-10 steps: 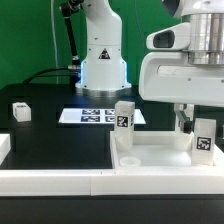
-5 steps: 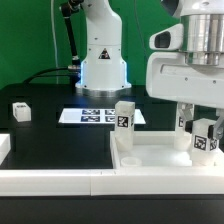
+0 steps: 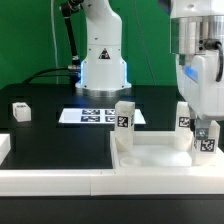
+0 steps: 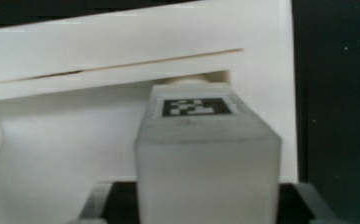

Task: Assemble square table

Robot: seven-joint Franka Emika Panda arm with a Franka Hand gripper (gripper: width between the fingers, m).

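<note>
Tool (image 3: pixel 204 131) clamps white leg (image 4: pixel 209 150) whose black-white marker tag (image 4: pixel 195 107) faces the wrist camera.

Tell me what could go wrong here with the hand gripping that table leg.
The hand is shut on a leg standing on the table top, close to its raised rim; a tilted lift could catch the rim or let the leg slip. A second leg stands just beside it, so the hand could knock it over.
</note>
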